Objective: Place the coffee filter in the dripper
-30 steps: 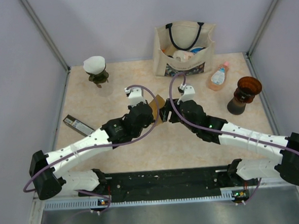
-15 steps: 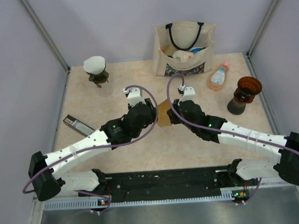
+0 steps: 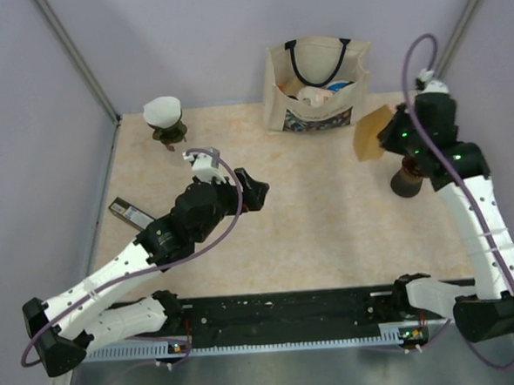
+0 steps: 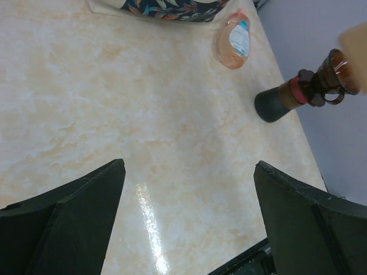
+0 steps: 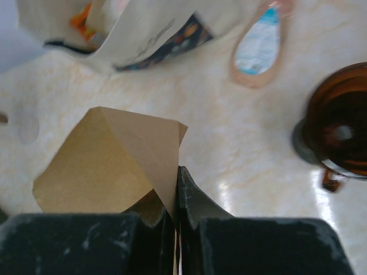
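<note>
The brown paper coffee filter [image 3: 369, 134] hangs in the air at the right, pinched at one edge by my shut right gripper [image 3: 393, 128]. In the right wrist view the filter [image 5: 109, 163] fans out to the left of the jaws [image 5: 176, 172]. The amber glass dripper [image 5: 341, 126] on its dark base stands on the table just to the right, below the gripper. From above my right arm partly covers the dripper [image 3: 407, 181]. My left gripper [image 3: 259, 192] hovers over the middle of the table, open [image 4: 189, 166] with only bare tabletop between its fingers.
A cloth tote bag [image 3: 318, 84] full of items stands at the back. A pink bottle [image 4: 234, 41] lies between the bag and the dripper. Another dripper with a white filter [image 3: 165, 119] stands at the back left. A flat black item [image 3: 134, 215] lies at the left.
Both grippers met at the filter in mid-table. The left one let go, opened and rose a little. The right one shut on the filter and swung it up and right beside the dripper.
</note>
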Tool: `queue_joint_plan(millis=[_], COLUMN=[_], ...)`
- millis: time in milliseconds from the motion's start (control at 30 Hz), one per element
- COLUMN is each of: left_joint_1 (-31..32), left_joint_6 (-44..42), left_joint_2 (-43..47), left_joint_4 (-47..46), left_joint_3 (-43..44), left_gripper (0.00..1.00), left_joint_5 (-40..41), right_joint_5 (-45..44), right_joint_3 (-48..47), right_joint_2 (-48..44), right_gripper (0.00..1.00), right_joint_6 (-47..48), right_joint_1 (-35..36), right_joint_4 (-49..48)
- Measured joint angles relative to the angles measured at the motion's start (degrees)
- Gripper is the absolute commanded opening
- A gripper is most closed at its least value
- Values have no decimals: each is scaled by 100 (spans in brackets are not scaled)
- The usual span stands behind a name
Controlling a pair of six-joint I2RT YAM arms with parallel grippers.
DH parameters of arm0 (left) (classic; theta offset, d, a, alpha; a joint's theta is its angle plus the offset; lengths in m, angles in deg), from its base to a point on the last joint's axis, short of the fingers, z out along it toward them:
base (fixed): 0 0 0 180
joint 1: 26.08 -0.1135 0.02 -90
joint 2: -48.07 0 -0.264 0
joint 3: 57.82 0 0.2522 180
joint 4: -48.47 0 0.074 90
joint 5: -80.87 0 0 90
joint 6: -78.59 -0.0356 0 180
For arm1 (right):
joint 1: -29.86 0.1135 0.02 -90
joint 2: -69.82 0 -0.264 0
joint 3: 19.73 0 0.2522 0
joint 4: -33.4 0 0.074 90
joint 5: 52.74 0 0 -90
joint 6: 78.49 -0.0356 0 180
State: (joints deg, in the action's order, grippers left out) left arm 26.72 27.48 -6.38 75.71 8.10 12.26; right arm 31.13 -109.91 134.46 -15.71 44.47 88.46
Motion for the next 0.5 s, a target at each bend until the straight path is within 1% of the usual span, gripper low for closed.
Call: queue_joint_plan(millis=[67, 100, 167, 233, 300, 367, 500], left_joint_1=[-310, -520, -960, -1272, -1438, -1480, -1556], left_joint_6=[7, 15, 46, 70, 81, 81, 85], left_joint_2=[-7, -13, -28, -59, -94, -122, -142], left_joint_4=[-44, -76, -125, -146, -146, -149, -212], left_joint_3=[-101, -190, -402, -540, -623, -645, -695], left_gripper=[99, 99, 99, 99, 99, 99, 99], left_joint_5=[-201, -396, -769, -1016, -1174, -1303, -1508], right_joint_5=[229, 485, 850, 1143, 1443, 1725, 2105], right_joint_3=[-459, -752, -1246, -1613, -1805, -1818, -1773], right_joint_2=[20, 79, 313, 621, 964, 1270, 1727], right_gripper=[0, 0, 0, 0, 0, 0, 0], right_joint_6=[186, 317, 525, 688, 837, 925, 1016], right_joint_1=[-850, -1429, -2323, -2940, -3421, -3740, -3976], right_joint_4=[345, 610, 1064, 1397, 1655, 1897, 2153])
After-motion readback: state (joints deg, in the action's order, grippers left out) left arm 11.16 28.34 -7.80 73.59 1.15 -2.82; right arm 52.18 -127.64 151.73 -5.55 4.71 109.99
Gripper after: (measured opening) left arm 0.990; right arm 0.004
